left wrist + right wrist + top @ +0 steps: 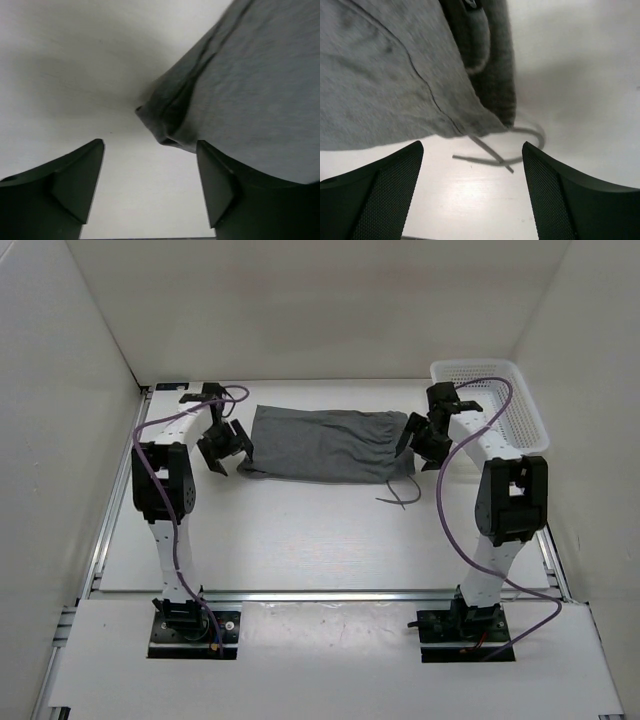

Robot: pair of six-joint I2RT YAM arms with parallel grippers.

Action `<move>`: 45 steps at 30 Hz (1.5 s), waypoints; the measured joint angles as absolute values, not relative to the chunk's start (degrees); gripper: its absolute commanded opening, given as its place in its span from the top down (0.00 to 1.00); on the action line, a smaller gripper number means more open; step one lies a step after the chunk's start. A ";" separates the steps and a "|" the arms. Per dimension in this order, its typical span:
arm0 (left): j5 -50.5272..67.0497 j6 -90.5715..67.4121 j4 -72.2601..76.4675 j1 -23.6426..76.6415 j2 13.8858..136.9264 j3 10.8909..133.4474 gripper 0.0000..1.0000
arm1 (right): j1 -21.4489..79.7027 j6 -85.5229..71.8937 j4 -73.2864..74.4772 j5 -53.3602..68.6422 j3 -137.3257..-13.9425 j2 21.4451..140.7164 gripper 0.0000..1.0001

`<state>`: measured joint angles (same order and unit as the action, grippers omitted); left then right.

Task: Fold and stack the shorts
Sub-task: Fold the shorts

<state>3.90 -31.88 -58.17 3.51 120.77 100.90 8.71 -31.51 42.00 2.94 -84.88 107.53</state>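
The dark grey shorts (325, 444) lie folded in a long band across the far middle of the table, and their thin grey drawstring (398, 496) trails off the right end. My left gripper (226, 446) hangs open at the band's left end; in the left wrist view a folded corner of the shorts (165, 131) lies just beyond its open jaws (150, 175), with nothing between them. At the right end my right gripper (418, 438) is open too. Its wrist view shows the shorts (395, 80) and the looped drawstring (520, 150) beyond its empty jaws (472, 180).
A white mesh basket (520, 410) stands at the far right corner, close behind the right arm. White walls close in the table on the left, back and right. Purple cables loop over both arms.
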 measured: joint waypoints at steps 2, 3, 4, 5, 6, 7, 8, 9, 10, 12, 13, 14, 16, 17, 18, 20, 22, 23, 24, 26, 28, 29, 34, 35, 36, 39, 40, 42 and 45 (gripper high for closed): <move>4.67 -32.05 -57.89 3.79 122.45 98.78 0.05 | 8.75 -31.05 41.87 2.48 -86.91 108.86 0.12; 4.97 -32.16 -57.87 3.92 123.44 98.63 0.01 | 8.82 -30.87 41.54 2.00 -87.85 109.65 0.11; 5.21 -32.14 -57.39 3.99 124.36 98.63 0.01 | 8.91 -30.72 41.10 1.52 -88.66 110.61 0.11; 5.37 -32.27 -56.84 4.05 125.10 98.65 0.01 | 9.02 -30.59 40.91 1.13 -89.36 111.59 0.11; 5.45 -32.34 -56.40 4.10 125.69 98.74 0.05 | 9.04 -30.50 40.69 0.75 -89.91 112.66 0.13; 5.54 -32.47 -56.77 4.14 126.13 99.24 0.12 | 9.04 -30.37 40.64 0.51 -90.43 113.69 0.17; 5.69 -32.45 -56.53 4.14 126.23 99.57 0.20 | 9.06 -30.22 40.62 0.30 -91.09 114.93 0.20; 5.87 -32.58 -56.25 4.14 126.41 99.98 0.33 | 9.06 -30.06 40.47 0.16 -91.66 116.22 0.23; 6.04 -32.82 -56.03 4.14 126.78 100.42 0.55 | 9.06 -29.98 40.42 0.34 -92.14 117.51 0.33; 6.63 -33.30 -55.09 4.14 127.74 101.14 0.90 | 9.06 -29.74 40.29 0.97 -92.58 119.70 0.50; 7.05 -33.06 -54.87 4.12 128.11 101.32 0.90 | 9.13 -29.78 40.23 1.43 -92.60 120.55 0.61; 7.20 -33.15 -54.94 3.92 128.20 101.43 0.90 | 9.26 -29.71 40.21 1.93 -92.60 121.32 0.78; 7.07 -33.71 -54.48 3.73 127.81 100.99 0.90 | 9.72 -29.78 40.21 3.03 -92.58 121.86 0.86; 6.94 -34.13 -53.84 3.53 127.24 99.94 0.90 | 10.04 -29.65 39.99 3.18 -92.44 121.80 0.92; 6.57 -34.44 -53.23 3.27 126.10 98.17 0.90 | 10.28 -29.58 39.55 3.22 -91.98 121.45 0.93; 5.65 -34.83 -52.66 2.39 122.93 93.97 0.90 | 11.03 -29.32 38.72 3.66 -90.19 120.36 0.95; 4.75 -35.00 -52.69 0.97 118.06 88.23 0.90 | 12.32 -29.02 37.45 4.34 -86.30 118.04 0.95; 4.40 -35.03 -52.82 0.10 115.18 85.30 0.90 | 13.02 -28.88 37.45 4.62 -84.47 116.75 0.95; 3.92 -35.05 -52.75 -0.75 111.90 82.13 0.90 | 13.89 -28.64 37.23 4.75 -82.11 115.09 0.95; 3.29 -35.07 -53.36 -1.87 105.58 76.88 0.90 | 16.25 -28.29 37.21 4.99 -77.23 111.26 0.93; 2.37 -35.22 -53.80 -2.57 98.72 71.40 0.90 | 18.48 -28.38 37.65 4.80 -73.41 107.53 0.45; 1.83 -35.40 -54.04 -2.68 95.50 68.88 0.90 | 19.62 -28.12 37.74 3.97 -71.48 105.25 0.26; 0.34 -35.92 -54.46 -2.46 88.71 62.02 0.90 | 21.96 -27.68 40.16 -1.43 -68.40 96.51 0.09; 0.16 -36.07 -54.43 -2.39 88.71 61.58 0.90 | 22.17 -27.70 40.29 -2.17 -68.47 95.11 0.12; 0.05 -36.23 -54.37 -2.24 88.79 61.28 0.90 | 22.61 -27.75 40.53 -3.20 -68.73 93.76 0.17; -0.21 -36.49 -54.26 -1.67 88.77 61.10 0.90 | 24.10 -28.10 41.58 -6.20 -71.57 91.55 0.72; -0.23 -36.58 -54.19 -1.63 88.77 61.10 0.90 | 24.60 -28.25 41.67 -6.66 -72.99 91.44 0.90; -0.25 -36.88 -54.13 -1.52 88.77 61.10 0.90 | 25.52 -28.23 41.89 -6.81 -76.34 92.09 0.98; -0.25 -37.08 -54.13 -1.39 88.77 61.10 0.90 | 26.68 -28.40 41.78 -6.79 -82.87 95.59 1.00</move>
